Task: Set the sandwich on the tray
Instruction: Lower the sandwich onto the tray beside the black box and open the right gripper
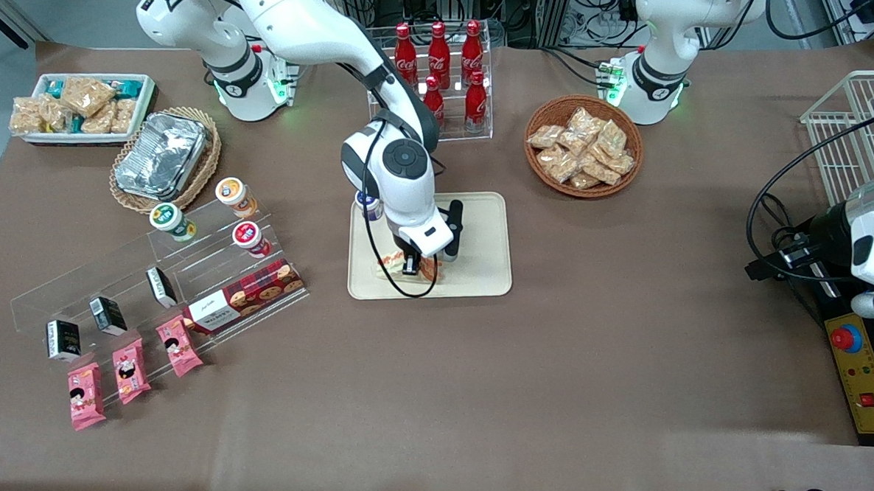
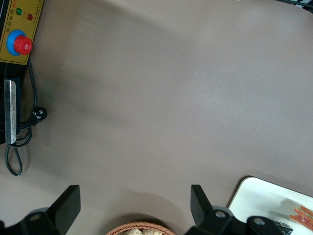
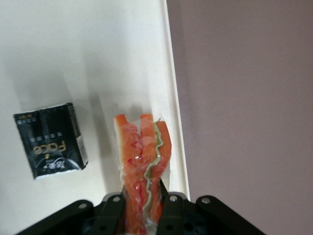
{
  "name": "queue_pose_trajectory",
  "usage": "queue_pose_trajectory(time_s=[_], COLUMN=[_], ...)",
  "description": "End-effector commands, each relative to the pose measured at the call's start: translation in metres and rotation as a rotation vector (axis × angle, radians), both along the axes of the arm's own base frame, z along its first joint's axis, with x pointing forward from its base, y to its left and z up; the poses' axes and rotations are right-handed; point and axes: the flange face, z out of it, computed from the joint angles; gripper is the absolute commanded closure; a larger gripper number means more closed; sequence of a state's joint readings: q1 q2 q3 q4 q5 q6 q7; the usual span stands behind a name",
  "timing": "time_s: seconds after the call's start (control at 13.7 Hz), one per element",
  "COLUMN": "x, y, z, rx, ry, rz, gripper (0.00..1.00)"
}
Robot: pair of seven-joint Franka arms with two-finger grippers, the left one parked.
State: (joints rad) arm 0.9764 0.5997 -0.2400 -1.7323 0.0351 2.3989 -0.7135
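The plastic-wrapped triangular sandwich with pale bread and red-orange filling stripes sat between the two black fingers of the right arm's gripper, which were closed against its sides and gripping it. In the right wrist view its narrower part lay inside the gripper, and its long axis ran straight out from between the fingertips, roughly parallel to the nearby low rim of the large flat beige rectangular plastic tray. The filling stripes ran along that same axis. The sandwich was over the tray's surface, close to that rim; whether it rested on the tray or hung just above it could not be told.

A small black carton with pale lettering lay flat on the tray beside the sandwich, apart from it.

In the front view the gripper was low over the tray, in the half nearer the camera, and the gripper covered only part of the sandwich, leaving pale bread and orange filling showing on both sides. The part of the sandwich inside the gripper showed between the fingers in the wrist view
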Motion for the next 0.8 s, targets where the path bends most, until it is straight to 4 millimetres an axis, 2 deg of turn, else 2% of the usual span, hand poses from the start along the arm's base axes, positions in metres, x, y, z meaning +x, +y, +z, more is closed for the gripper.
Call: queue_pose_trajectory(time_s=[0.0,0.07,0.22,0.29,0.44,0.58,0.73], x=[-0.004,-0.004,-0.001,-0.003,-0.003,-0.004,-0.004], y=[0.015,0.015,0.019,0.021,0.022,0.023,0.026], z=[-0.017,-0.022,-0.023,-0.023,-0.022,-0.017,0.000], rx=[0.019,0.013,0.020,0.025,0.025,0.034,0.052], ry=[-0.027,-0.026,-0.035,-0.033,-0.033,-0.036,-0.044], rz=[0.039,0.042,0.044,0.028,0.037,0.030,0.030], gripper=[0.98,0.96,0.84,0.61,0.00,0.00,0.00])
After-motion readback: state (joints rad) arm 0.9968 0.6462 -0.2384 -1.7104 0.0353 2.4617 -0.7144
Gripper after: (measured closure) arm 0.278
